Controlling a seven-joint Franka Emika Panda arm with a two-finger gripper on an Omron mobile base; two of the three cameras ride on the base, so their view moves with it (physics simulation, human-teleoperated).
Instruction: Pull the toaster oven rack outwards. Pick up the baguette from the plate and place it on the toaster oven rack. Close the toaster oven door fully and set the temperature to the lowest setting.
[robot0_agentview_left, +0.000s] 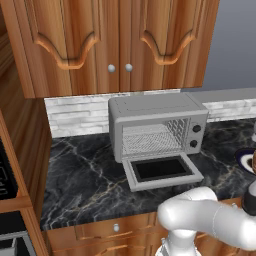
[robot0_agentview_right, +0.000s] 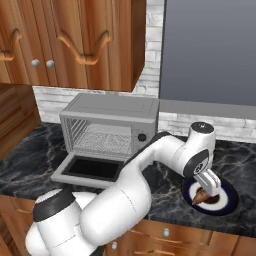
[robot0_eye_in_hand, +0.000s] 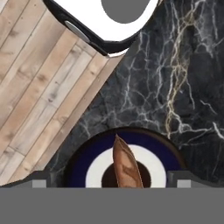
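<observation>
— Looking over the black marble counter (robot0_agentview_left: 85, 180) from the left base view, what do you make of the toaster oven (robot0_agentview_left: 157, 125)?

— It stands against the pale brick backsplash (robot0_agentview_left: 75, 115), under the wooden wall cabinets (robot0_agentview_left: 115, 45). The toaster oven door (robot0_agentview_left: 162, 171) is folded down flat onto the counter, dark glass facing up. The toaster oven rack (robot0_agentview_left: 150, 138) sits inside the cavity as a silvery wire grid; I cannot tell whether it has been drawn forward at all. Two black knobs (robot0_agentview_left: 196, 136) sit on the right panel.

— And the arm?

— In the right base view it reaches out to the right of the oven and bends down over the plate (robot0_agentview_right: 225, 200), which lies on the counter well apart from the oven, near the front edge. The gripper (robot0_agentview_right: 204, 192) is right above the plate's middle.

— Where is the baguette?

— The baguette (robot0_eye_in_hand: 127, 166) is at the plate, its pointed reddish-brown end over the dark centre and pale ring in the hand view. It runs between the two fingertips (robot0_eye_in_hand: 39, 180), which stand wide apart, one on each side, not touching the loaf. Whether it rests on the plate or is raised off it, I cannot tell.

— Anything else in the hand view?

— Plank flooring (robot0_eye_in_hand: 35, 83) beyond the counter's edge.
</observation>
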